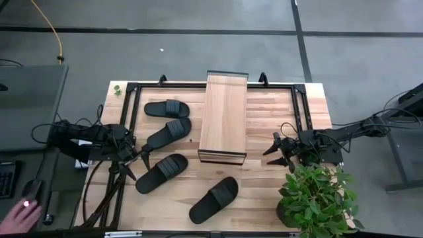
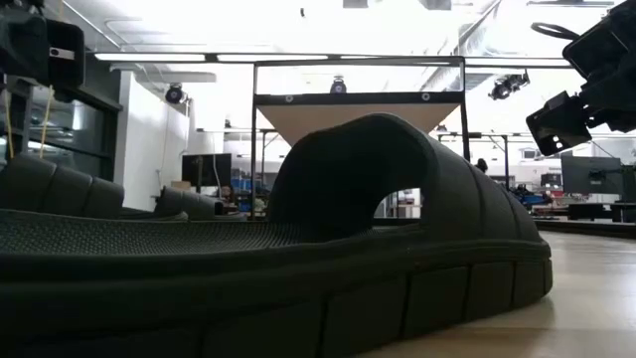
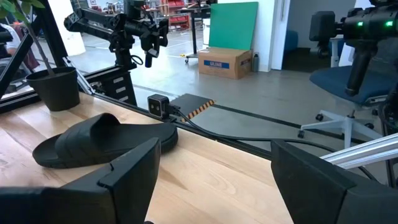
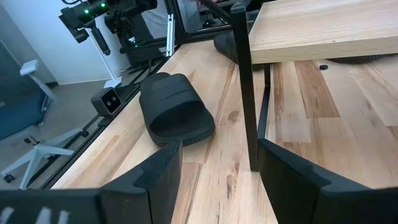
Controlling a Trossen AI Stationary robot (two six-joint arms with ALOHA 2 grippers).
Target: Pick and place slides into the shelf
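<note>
Four black slides lie sole-down on the wooden table left of and in front of the shelf (image 1: 223, 118): one at the far left (image 1: 167, 108), one below it (image 1: 168, 133), one (image 1: 162, 172) beside my left gripper, and one near the front edge (image 1: 213, 199). That front slide shows in the left wrist view (image 3: 102, 140), the right wrist view (image 4: 177, 109) and fills the low view (image 2: 328, 249). My left gripper (image 1: 139, 164) (image 3: 211, 180) is open with nothing between its fingers. My right gripper (image 1: 272, 149) (image 4: 217, 180) is open right of the shelf's near end (image 4: 323, 28).
A potted plant (image 1: 317, 198) stands at the table's near right corner, close to my right gripper. A black frame (image 1: 132, 99) runs along the table's left and far edges. A small camera (image 3: 158, 106) sits at the near edge. A person's hand (image 1: 23, 213) shows off the table, bottom left.
</note>
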